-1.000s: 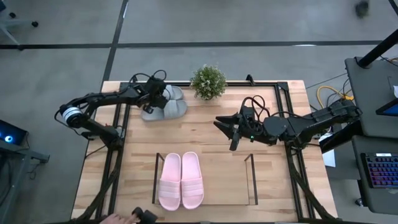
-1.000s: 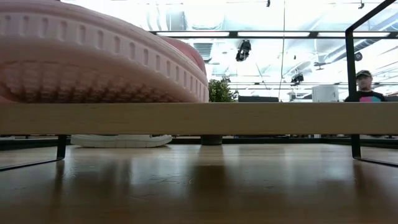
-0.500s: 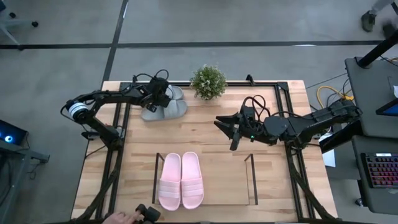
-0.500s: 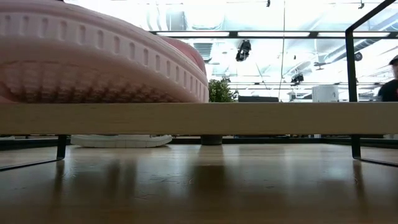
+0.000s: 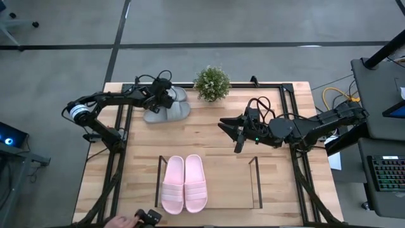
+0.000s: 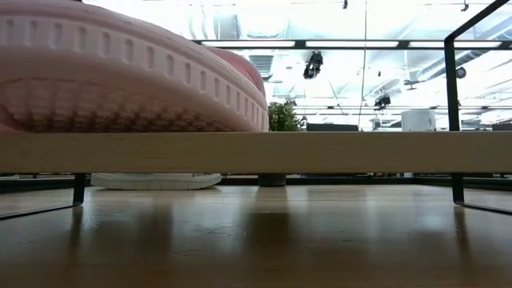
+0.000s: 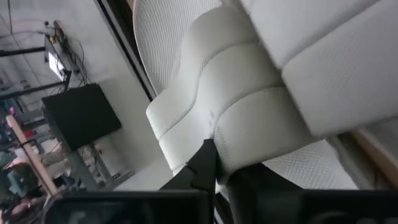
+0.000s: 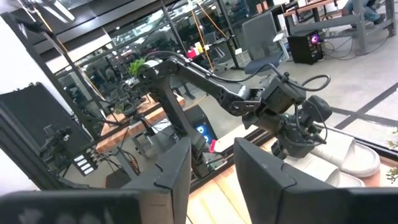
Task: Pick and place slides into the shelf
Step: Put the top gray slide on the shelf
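- Because the two grey foam slide sandals (image 5: 168, 106) lie overlapped at about eleven o'clock on the light wood table (image 5: 209, 139), my main worry is that a lift drags the second one along, or tips the top one off.
- In the left wrist view, one dark finger (image 7: 202, 168) presses against the pale grey strap (image 7: 249, 112); the other finger is hidden, so I cannot tell whether my left gripper (image 5: 161, 95) is clamped on the strap or only nosed up against it. If it is a shallow pinch on soft foam, I judge it could slip out mid-carry.
- The small green potted plant (image 5: 211, 83) stands just beside the grey pair at twelve o'clock; a wide swing out of there could knock it over.
- The light pink foam slide pair (image 5: 184, 183) already sits in the left half of the low black-wire shelf with its light wood base (image 5: 237, 183) at six o'clock. The right half is free, and a careless drop could land on the pink ones or catch a wire upright.
- A person's hand (image 5: 117, 222) shows at the table's near edge around seven o'clock, close to the route to the shelf.
- My left arm reaches low from nine o'clock, stretched across to the grey pair.
- My right arm waits, coming in from three o'clock, its gripper (image 5: 233, 132) hovering near centre with fingers apart.
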Robot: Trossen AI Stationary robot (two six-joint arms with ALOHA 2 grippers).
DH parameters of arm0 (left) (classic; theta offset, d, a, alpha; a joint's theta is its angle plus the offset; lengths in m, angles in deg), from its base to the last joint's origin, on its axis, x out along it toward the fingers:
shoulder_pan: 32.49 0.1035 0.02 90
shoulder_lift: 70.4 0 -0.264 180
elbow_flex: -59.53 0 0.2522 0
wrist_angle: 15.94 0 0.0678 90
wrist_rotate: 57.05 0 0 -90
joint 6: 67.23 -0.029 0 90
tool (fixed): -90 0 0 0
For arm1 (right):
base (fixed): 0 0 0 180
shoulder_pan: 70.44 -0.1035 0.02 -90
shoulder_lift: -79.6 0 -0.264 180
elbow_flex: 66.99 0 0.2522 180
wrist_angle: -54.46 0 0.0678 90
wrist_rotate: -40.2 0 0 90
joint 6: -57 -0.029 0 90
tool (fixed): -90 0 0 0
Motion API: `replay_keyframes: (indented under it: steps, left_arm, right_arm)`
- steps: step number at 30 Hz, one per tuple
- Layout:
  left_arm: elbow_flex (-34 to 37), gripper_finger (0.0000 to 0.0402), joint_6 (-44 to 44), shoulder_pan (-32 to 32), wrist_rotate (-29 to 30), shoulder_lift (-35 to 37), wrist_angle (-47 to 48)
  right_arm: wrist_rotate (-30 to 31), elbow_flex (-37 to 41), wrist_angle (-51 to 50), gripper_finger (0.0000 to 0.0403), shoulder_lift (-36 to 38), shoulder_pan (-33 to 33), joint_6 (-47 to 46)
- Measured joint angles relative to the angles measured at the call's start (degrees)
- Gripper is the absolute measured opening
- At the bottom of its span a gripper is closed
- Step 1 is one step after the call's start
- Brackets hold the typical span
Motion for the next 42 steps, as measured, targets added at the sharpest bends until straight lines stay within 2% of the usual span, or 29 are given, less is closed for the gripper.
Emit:
replay_keyframes:
  steps: [3, 10, 31, 35, 42]
  left_arm:
    - [-0.02, 0.0002, 0.87, 0.29, 2.22, 0.73, 0.09]
    - [-1.02, 0.0001, 9.73, 0.39, 3.77, 4.75, 0.9]
    - [-1.68, 0.0, 21.09, 0.25, 4.32, 22.82, 8.19]
    - [-1.7, 0.0, 21.88, -0.03, 3.31, 26.31, 8.28]
    - [-3.43, 0.0, 28.41, -1.77, -2.74, 30.62, 7.96]
  right_arm:
    - [0.0, 0.0, -0.02, 0.011, 0.0, -0.02, 0.0]
    - [-0.02, 0.0, 0.04, 0.0104, 0.0, 0.0, 0.0]
    - [-0.17, 0.0, 0.17, 0.0093, 0.0, -0.02, 0.0]
    - [-0.16, 0.0, 0.2, 0.0097, 0.0, -0.02, 0.0]
    - [-0.09, 0.0, 0.2, 0.0092, 0.0, -0.02, 0.0]
